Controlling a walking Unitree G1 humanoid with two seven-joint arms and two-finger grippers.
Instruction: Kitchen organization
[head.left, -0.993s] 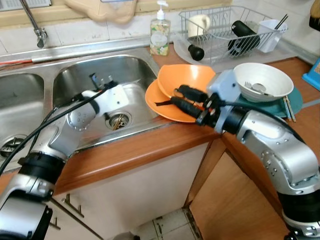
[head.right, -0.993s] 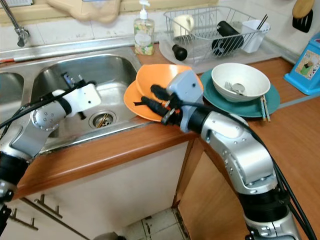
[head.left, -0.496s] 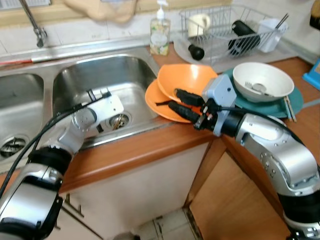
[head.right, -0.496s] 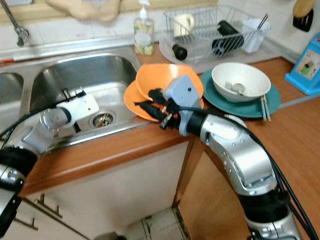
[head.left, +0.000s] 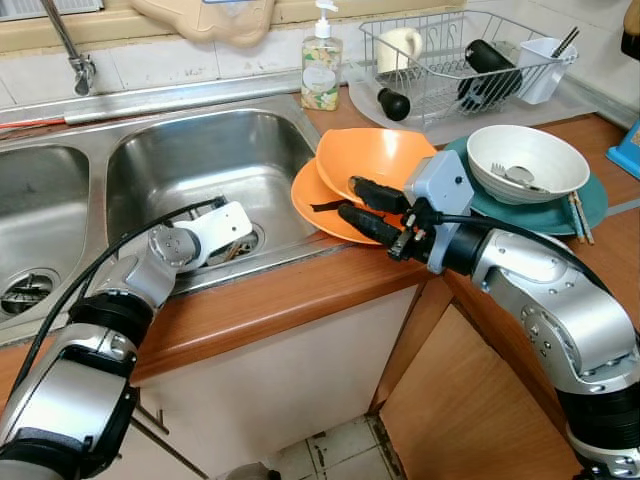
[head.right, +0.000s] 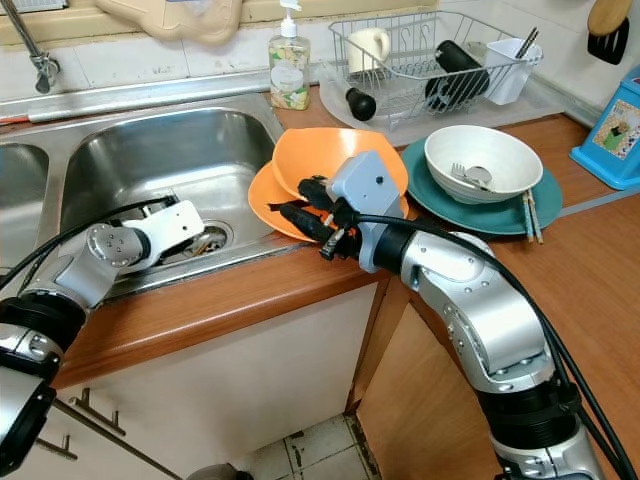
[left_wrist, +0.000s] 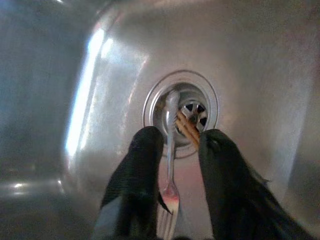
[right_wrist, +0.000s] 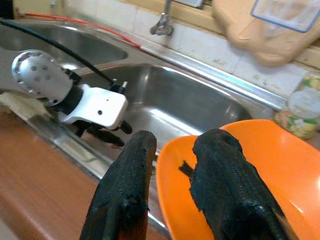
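My left gripper (left_wrist: 180, 140) is down in the right sink basin (head.left: 200, 150), open just short of the drain (left_wrist: 200, 107). A metal fork (left_wrist: 170, 165) lies between its fingers, handle pointing into the drain. Beside the handle, brown chopsticks (left_wrist: 187, 131) stick out of the drain. On the counter's front edge an orange bowl (head.left: 385, 160) sits tilted on an orange plate (head.left: 315, 195). My right gripper (head.left: 348, 197) is open there, its fingers astride the plate's near rim (right_wrist: 172, 200).
A white bowl (head.left: 530, 160) holding cutlery rests on a teal plate (head.left: 590, 205) with chopsticks (head.left: 578, 215) at its edge. Behind stand a wire dish rack (head.left: 460, 60) and a soap bottle (head.left: 320, 70). The faucet (head.left: 75, 60) and a second basin (head.left: 40, 220) are to the left.
My left gripper has dropped lower into the basin and closed in on the drain and fork. My right gripper stayed at the plate rim.
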